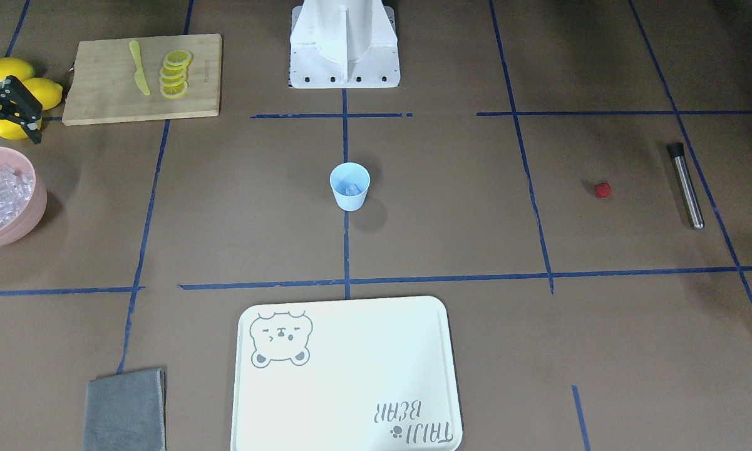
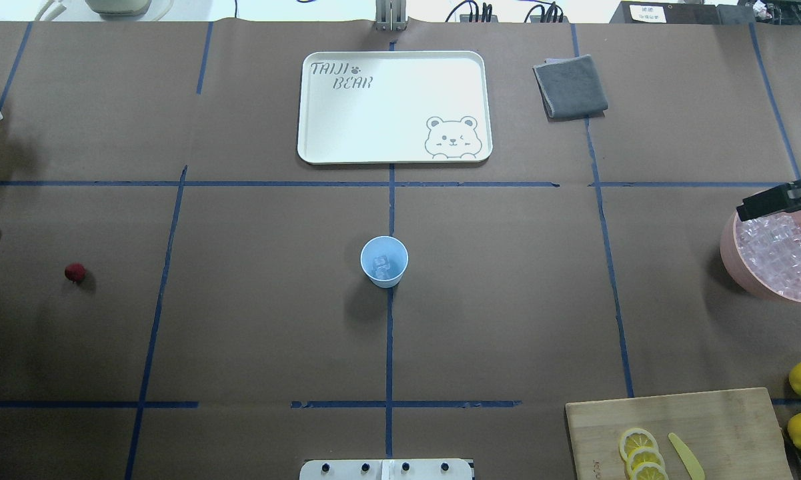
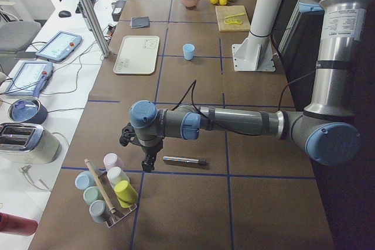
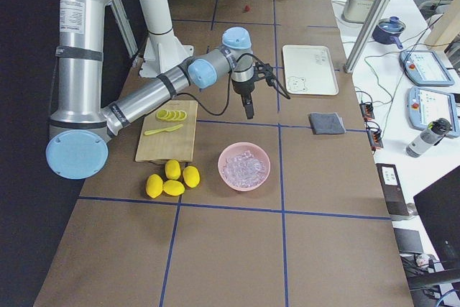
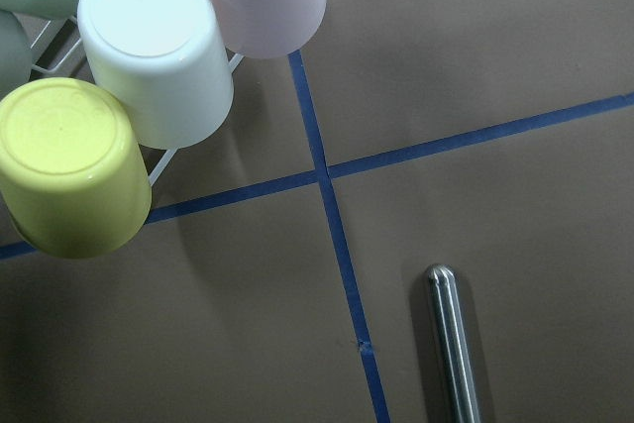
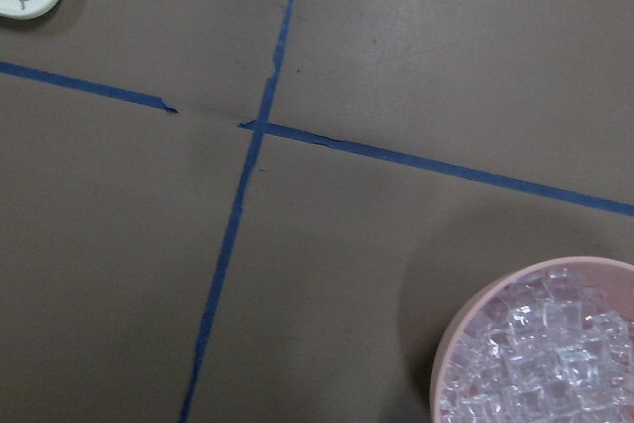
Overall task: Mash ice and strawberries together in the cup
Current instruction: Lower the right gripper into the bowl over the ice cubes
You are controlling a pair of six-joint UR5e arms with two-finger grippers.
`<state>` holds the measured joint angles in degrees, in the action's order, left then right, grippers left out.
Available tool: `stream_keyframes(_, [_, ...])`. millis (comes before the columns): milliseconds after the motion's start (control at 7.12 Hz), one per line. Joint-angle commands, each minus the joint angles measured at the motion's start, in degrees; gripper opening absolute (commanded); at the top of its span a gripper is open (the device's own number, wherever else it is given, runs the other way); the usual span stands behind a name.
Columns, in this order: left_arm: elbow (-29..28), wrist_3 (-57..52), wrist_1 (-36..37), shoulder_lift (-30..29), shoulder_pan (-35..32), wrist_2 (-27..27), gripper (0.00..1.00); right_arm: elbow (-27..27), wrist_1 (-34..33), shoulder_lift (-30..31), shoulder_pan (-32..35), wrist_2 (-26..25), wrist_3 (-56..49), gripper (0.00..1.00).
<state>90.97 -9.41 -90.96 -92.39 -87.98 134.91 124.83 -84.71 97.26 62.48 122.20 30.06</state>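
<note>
Far left: left arm is stretched low and almost level over the counter (image 2: pixel 507 300), wrist bent so the left pincer (image 3: pixel 146 165) points down just off the end of the muddler (image 3: pixel 184 160), beside the rack (image 3: pixel 108 194). Only the side view shows it, so I can't tell whether it's released or clenched. It looks staged for a muddler pickup.

Next, the strawberry (image 2: pixel 75 272) lies bare on the counter near the muddler, well apart from the cup (image 2: pixel 384 261), so it isn't loaded yet. The cup is upright dead centre, probably so both arms can reach it, with a little ice (image 2: pixel 381 268) in the bottom.

Right: the bowl (image 2: pixel 727 253) is piled with ice. The right pincer (image 2: pixel 743 212) points down over its far rim and is wide open, with nothing visible in it. Right arm reaches out from the base, elbow low.
</note>
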Motion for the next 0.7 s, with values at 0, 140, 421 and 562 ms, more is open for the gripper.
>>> stream_keyframes(0, [0.26, 0.0, 0.0, 0.02, 0.0, 0.0, 1.0, -6.4, 4.98, 3.02, 2.73, 3.13, -0.43, 1.0])
stream_keyframes(140, [0.35, 0.35, 0.0, 0.02, 0.0, 0.0, 1.0, -8.96, 5.08, 2.85, 2.82, 3.13, -1.48, 0.99])
stream_keyframes(421, [0.53, 0.44, 0.0, 0.02, 0.0, 0.0, 1.0, -12.23, 5.08, 2.67, 3.62, 3.22, -5.79, 0.99])
stream_keyframes(562, [0.61, 0.44, -0.09, -0.07, 0.0, 0.0, 1.0, -13.72, 5.08, 1.89, 3.7, 3.22, -6.23, 0.99])
